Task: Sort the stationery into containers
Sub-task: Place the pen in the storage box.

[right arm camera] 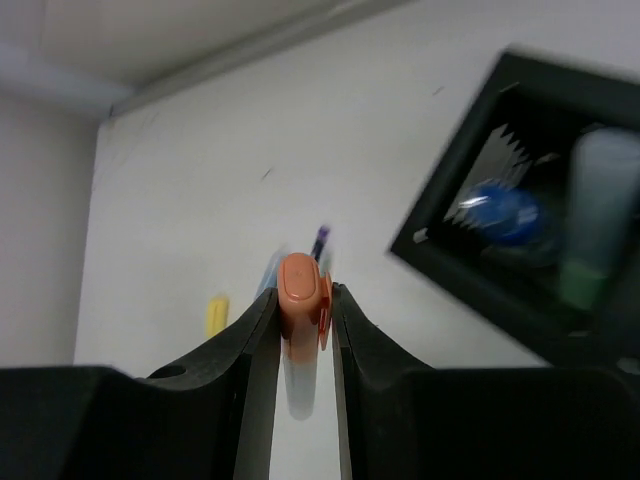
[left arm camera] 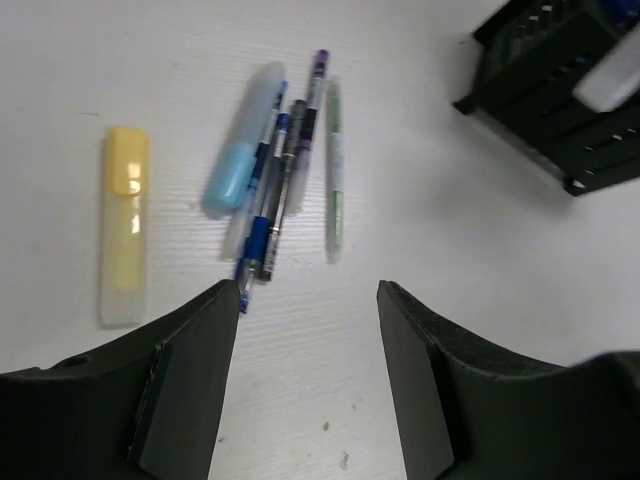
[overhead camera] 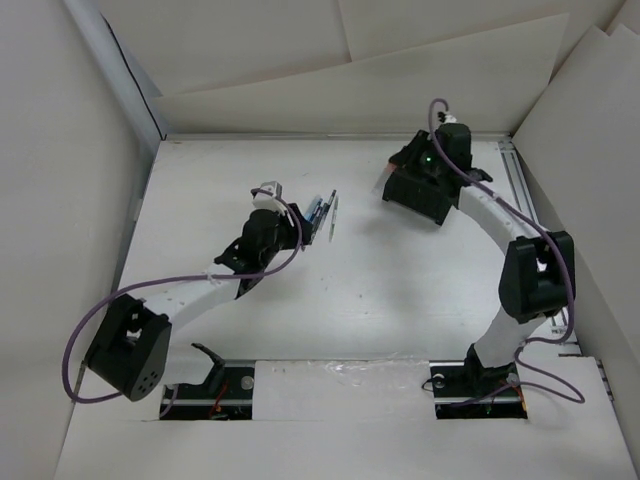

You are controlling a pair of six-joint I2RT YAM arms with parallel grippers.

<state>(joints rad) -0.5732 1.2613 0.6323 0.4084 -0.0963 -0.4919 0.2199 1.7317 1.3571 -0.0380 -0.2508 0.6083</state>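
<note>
We see our left claw (left arm camera: 308, 300) standing open, its matte black jaws apart with nothing between them, above the white, faintly ribbed worktop (left arm camera: 450, 260). Just ahead lie a stubby pale yellow plastic highlighter (left arm camera: 125, 225), a rounded light blue highlighter (left arm camera: 240, 150) and slim pens (left arm camera: 270, 200) bunched together, with a grey-green pen (left arm camera: 335, 170) at their edge. Our right claw (right arm camera: 303, 310) is clamped on a smooth orange-capped highlighter (right arm camera: 299, 285), near the black slotted plastic box (right arm camera: 500, 270).
</note>
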